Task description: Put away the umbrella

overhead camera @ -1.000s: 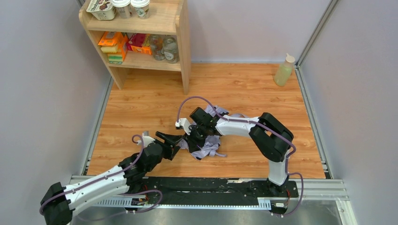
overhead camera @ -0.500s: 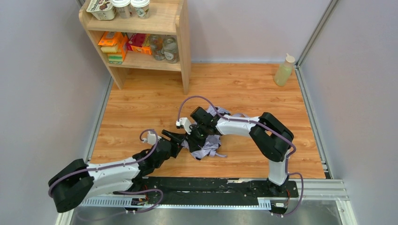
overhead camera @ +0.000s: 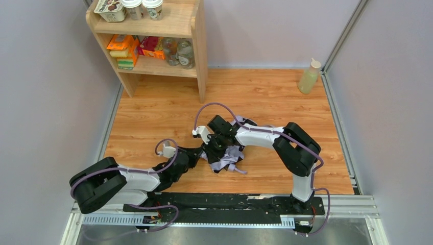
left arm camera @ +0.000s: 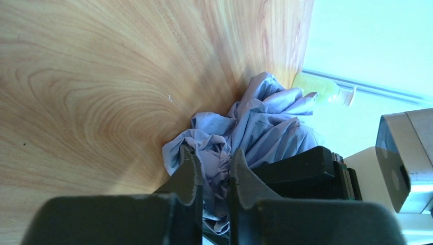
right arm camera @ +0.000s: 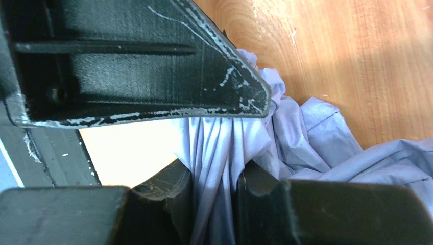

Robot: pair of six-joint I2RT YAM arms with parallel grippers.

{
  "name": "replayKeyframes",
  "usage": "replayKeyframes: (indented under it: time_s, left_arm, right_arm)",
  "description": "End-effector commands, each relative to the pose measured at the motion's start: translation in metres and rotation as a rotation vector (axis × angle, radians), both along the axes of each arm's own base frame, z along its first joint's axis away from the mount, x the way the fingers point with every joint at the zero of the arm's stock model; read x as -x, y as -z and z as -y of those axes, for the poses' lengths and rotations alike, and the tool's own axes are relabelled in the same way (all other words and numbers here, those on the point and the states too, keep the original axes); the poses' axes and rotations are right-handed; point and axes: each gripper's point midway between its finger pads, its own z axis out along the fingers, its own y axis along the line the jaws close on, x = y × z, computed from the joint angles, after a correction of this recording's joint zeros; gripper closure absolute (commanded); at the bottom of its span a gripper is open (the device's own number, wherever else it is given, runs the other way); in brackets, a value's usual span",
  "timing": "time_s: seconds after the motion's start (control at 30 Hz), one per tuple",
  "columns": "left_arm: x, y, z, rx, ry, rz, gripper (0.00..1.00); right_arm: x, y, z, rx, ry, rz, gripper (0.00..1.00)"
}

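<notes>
The umbrella (overhead camera: 228, 158) lies crumpled on the wooden floor, a bundle of pale lilac fabric, near the middle front. From the left, my left gripper (overhead camera: 203, 152) has its jaws closed on a fold of the umbrella (left arm camera: 265, 130) fabric. My right gripper (overhead camera: 216, 145) comes in from the right and is shut on a gathered pleat of the umbrella (right arm camera: 311, 138) fabric. In the right wrist view, the black left gripper finger (right arm camera: 153, 66) sits just above the cloth. Ribs, shaft and handle are hidden under the fabric and the grippers.
A wooden shelf unit (overhead camera: 199, 56) with jars and boxes stands at the back left. A pale green bottle (overhead camera: 309, 76) stands at the back right corner. Grey walls enclose the wooden floor (overhead camera: 163, 112).
My left arm has reached forward to the right, up to the umbrella, and its jaws have closed on the fabric. The right gripper has kept its grip and barely moved.
</notes>
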Motion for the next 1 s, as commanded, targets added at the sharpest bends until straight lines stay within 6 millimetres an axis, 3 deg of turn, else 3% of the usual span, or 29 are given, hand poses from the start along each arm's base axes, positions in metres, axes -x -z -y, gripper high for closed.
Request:
replayKeyframes:
  time_s: [0.0, 0.03, 0.13, 0.2, 0.3, 0.43, 0.53, 0.73, 0.87, 0.97]
  left_arm:
    - [0.042, 0.073, -0.040, -0.314, 0.085, -0.200, 1.00]
    - [0.044, 0.074, -0.043, -0.335, 0.087, -0.210, 1.00]
    - [0.046, 0.073, -0.049, -0.360, 0.084, -0.222, 1.00]
    - [0.045, 0.069, -0.048, -0.348, 0.078, -0.213, 1.00]
    - [0.044, 0.064, -0.046, -0.346, 0.079, -0.214, 1.00]
    - [0.043, 0.057, -0.036, -0.329, 0.103, -0.220, 1.00]
    - [0.042, 0.054, -0.031, -0.321, 0.114, -0.224, 1.00]
    - [0.042, 0.047, -0.028, -0.317, 0.117, -0.238, 1.00]
    - [0.042, 0.042, -0.027, -0.311, 0.115, -0.239, 1.00]
    - [0.043, 0.038, -0.028, -0.305, 0.115, -0.238, 1.00]
  right_arm:
    - [0.039, 0.035, 0.018, 0.132, -0.040, -0.036, 0.82]
    - [0.030, 0.030, 0.016, 0.134, 0.010, -0.005, 0.67]
    - [0.017, 0.001, 0.013, 0.138, 0.105, 0.053, 0.45]
    - [0.014, -0.021, 0.014, 0.141, 0.134, 0.081, 0.36]
    - [0.009, -0.055, 0.021, 0.147, 0.197, 0.185, 0.14]
    - [0.005, -0.090, 0.039, 0.148, 0.301, 0.338, 0.00]
    - [0.000, -0.095, 0.048, 0.156, 0.370, 0.516, 0.00]
    - [0.015, -0.070, 0.025, 0.092, 0.342, 0.601, 0.09]
    - [0.000, -0.036, 0.026, 0.168, 0.370, 0.637, 0.14]
    - [-0.009, 0.001, 0.047, 0.263, 0.437, 0.626, 0.36]
